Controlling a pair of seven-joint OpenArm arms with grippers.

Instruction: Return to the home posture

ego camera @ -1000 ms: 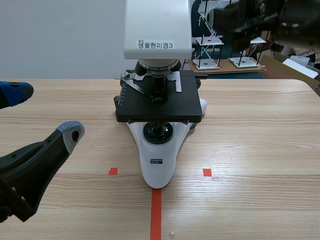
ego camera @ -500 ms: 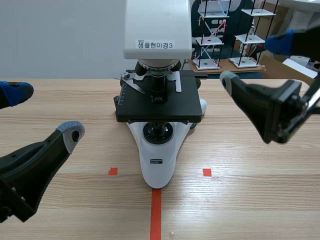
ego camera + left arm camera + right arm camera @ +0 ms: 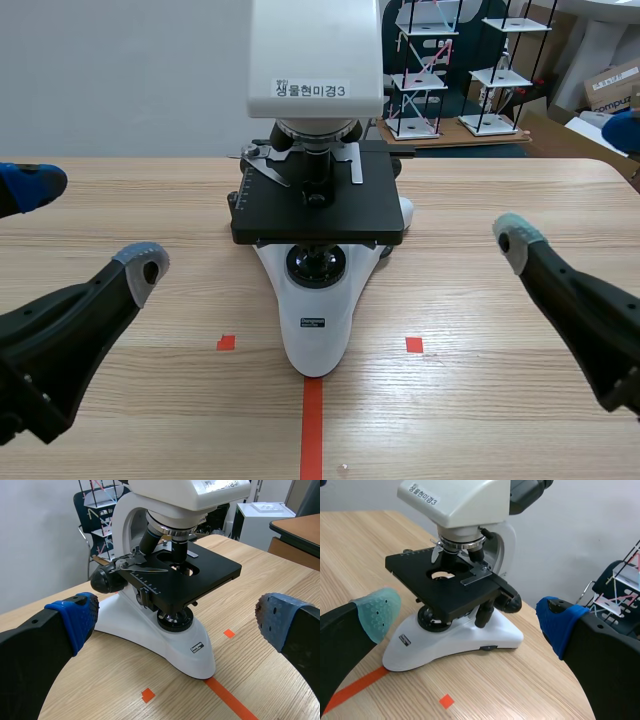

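Light wooden table [image 3: 480,200] fills the scene view, with a pale wall behind it. At 1 o'clock, beyond the far edge, stand some white racks [image 3: 420,70]. A white microscope [image 3: 317,340] with a black stage [image 3: 318,205] stands in the middle of the table. Its foot points to 6 o'clock and touches the end of an orange-red tape line [image 3: 312,430].

The left gripper [image 3: 88,224] is at 9 o'clock from the microscope, well apart from it. Its fingers are spread wide and hold nothing. The right gripper [image 3: 570,180] is at 3 o'clock, also well apart, with fingers spread wide and nothing between them. In both wrist views the microscope stands ahead of the gripper, and no pad touches it.
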